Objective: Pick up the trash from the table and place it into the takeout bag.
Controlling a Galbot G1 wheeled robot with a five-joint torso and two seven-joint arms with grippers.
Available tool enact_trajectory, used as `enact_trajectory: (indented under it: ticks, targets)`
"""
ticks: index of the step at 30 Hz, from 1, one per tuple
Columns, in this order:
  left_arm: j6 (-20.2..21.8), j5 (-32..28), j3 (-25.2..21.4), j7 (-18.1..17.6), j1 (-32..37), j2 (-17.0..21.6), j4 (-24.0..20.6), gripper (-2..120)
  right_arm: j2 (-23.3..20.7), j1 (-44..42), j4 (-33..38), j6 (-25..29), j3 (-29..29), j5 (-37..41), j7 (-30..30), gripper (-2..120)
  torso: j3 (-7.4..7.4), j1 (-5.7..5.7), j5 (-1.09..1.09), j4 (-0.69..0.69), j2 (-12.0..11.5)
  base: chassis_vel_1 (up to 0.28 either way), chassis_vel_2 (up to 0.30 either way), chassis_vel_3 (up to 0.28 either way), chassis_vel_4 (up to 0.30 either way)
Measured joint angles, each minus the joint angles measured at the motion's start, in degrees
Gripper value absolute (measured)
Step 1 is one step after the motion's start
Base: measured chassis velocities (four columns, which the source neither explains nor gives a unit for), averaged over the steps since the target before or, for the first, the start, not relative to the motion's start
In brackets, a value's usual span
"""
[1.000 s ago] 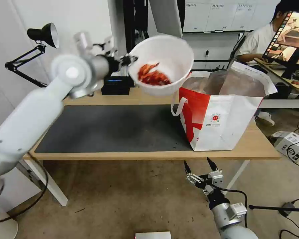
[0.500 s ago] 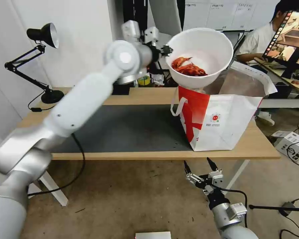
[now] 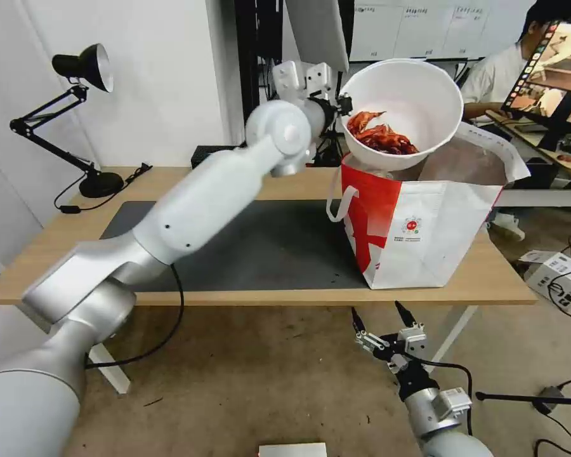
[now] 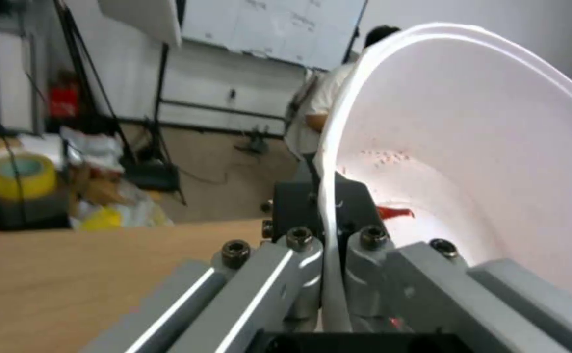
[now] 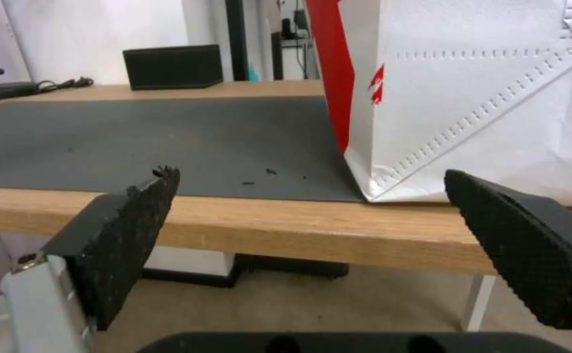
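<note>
My left gripper (image 3: 344,103) is shut on the rim of the white round bowl (image 3: 419,95), which holds red crayfish shells (image 3: 380,136). The bowl hangs tilted above the open mouth of the white-and-red takeout bag (image 3: 425,222), which stands at the right end of the table (image 3: 285,295). In the left wrist view the fingers (image 4: 299,274) pinch the bowl's thin white rim (image 4: 328,206), with a red scrap inside. My right gripper (image 3: 380,317) waits open below the table's front edge, its black pads (image 5: 136,215) wide apart and facing the bag (image 5: 469,98).
A dark grey mat (image 3: 247,247) covers the tabletop. A black box (image 5: 171,66) sits at the table's back edge, and a black desk lamp (image 3: 82,66) stands at the back left. White boxes and cables lie on the floor at right.
My left arm has swung right with the bowl, from over the table's middle to above the bag's mouth. The right arm has not moved.
</note>
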Motion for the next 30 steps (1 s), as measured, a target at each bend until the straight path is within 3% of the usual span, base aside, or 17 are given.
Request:
enact_trajectory:
  ticks: [5, 10, 19, 22, 24, 30]
  targets:
    - [-3.47, 7.18, 2.52, 0.29, 1.03, -0.12, 0.2, 0, 0.0, 0.0, 0.0, 0.0, 0.0, 0.0, 0.0, 100, 0.0, 0.0, -0.01, 0.0, 0.0, 0.0, 0.0, 0.0, 0.0]
    - [-4.88, 13.87, 5.69, 3.47, 1.62, 1.12, -1.03, 0, 0.0, 0.0, 0.0, 0.0, 0.0, 0.0, 0.0, 100, 0.0, 0.0, -0.01, 0.01, 0.0, 0.0, 0.0, 0.0, 0.0]
    - [-4.45, 15.35, 7.78, 9.34, 1.81, 2.52, -3.42, 0, 0.0, 0.0, 0.0, 0.0, 0.0, 0.0, 0.0, 100, 0.0, 0.0, -0.01, 0.0, 0.0, 0.0, 0.0, 0.0, 0.0]
    - [-1.54, 13.83, 7.84, 12.6, 1.45, 3.26, -4.55, 0, 0.0, 0.0, 0.0, 0.0, 0.0, 0.0, 0.0, 100, 0.0, 0.0, -0.01, 0.0, 0.0, 0.0, 0.0, 0.0, 0.0]
    - [-0.92, 13.62, 7.88, 12.9, 1.41, 3.36, -4.75, 0, 0.0, 0.0, 0.0, 0.0, 0.0, 0.0, 0.0, 100, 0.0, 0.0, -0.01, 0.0, 0.0, 0.0, 0.0, 0.0, 0.0]
    - [1.52, 10.52, 7.84, 13.24, 1.4, 3.64, -5.76, 24, 0.0, 0.0, 0.0, 0.0, 0.0, 0.0, 0.0, 100, 0.0, -0.01, -0.01, 0.0, 0.0, 0.0, 0.0, 0.0, 0.0]
